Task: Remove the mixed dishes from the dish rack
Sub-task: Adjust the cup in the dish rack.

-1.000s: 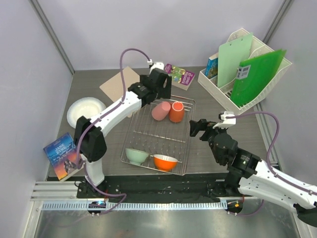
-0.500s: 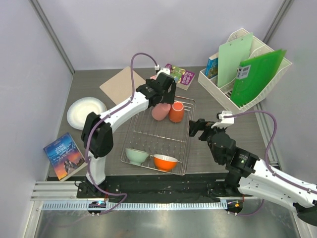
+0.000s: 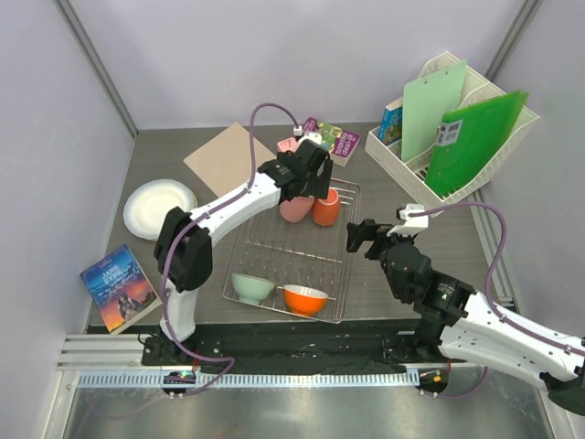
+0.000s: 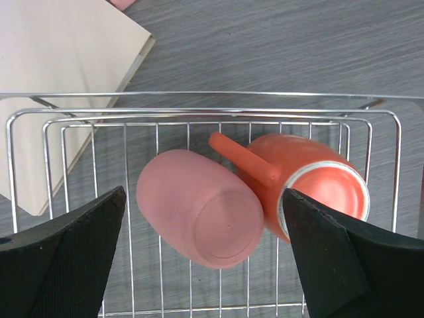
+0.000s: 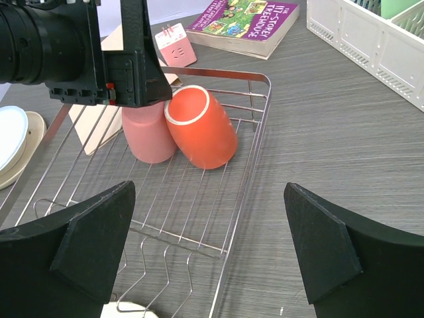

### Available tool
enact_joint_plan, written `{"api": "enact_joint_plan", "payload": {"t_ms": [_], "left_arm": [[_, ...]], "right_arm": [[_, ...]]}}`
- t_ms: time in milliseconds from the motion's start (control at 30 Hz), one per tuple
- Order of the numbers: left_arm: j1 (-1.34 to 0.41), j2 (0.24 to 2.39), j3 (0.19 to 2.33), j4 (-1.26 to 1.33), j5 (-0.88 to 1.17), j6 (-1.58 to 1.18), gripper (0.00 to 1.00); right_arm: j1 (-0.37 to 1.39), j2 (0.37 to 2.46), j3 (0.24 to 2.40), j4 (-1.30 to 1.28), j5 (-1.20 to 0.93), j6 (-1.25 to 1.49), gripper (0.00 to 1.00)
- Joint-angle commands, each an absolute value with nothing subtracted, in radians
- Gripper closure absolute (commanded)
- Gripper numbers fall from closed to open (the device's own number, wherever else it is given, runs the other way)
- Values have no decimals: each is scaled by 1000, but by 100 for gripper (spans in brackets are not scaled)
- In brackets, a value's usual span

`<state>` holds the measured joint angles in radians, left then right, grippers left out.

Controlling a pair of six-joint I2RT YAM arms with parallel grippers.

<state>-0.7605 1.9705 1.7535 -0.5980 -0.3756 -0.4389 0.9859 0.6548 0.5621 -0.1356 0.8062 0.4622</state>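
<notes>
The silver wire dish rack (image 3: 291,249) lies mid-table. At its far end a pink cup (image 3: 294,208) and an orange cup (image 3: 325,208) lie on their sides, touching. A mint-green bowl (image 3: 252,288) and an orange bowl (image 3: 305,298) sit at its near end. White plates (image 3: 159,207) are stacked on the table to the left. My left gripper (image 3: 307,185) hovers open above the cups; in its wrist view the pink cup (image 4: 199,215) lies between the spread fingers and the orange cup (image 4: 311,182) by the right one. My right gripper (image 3: 361,235) is open over the rack's right rim (image 5: 255,165), empty.
A white file organizer (image 3: 452,128) with green boards stands at the back right. A book (image 3: 334,142) and a small pink item (image 3: 288,144) lie behind the rack, beside a beige board (image 3: 224,155). Another book (image 3: 117,285) lies at the near left.
My left gripper has shifted slightly and come down closer to the two cups. The right gripper has edged slightly toward the rack. Both stay open.
</notes>
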Motion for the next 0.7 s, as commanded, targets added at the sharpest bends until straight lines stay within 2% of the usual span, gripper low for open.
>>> {"api": "enact_joint_plan", "payload": {"t_ms": [0,667], "left_arm": [[-775,2002,1755,-612,-371,-452,0],[-775,1979,1727,-588,-403,-503,1]], "right_arm": [[985,644,586,-86,825,468,0],[985,620,566,-101,821,491,0]]}}
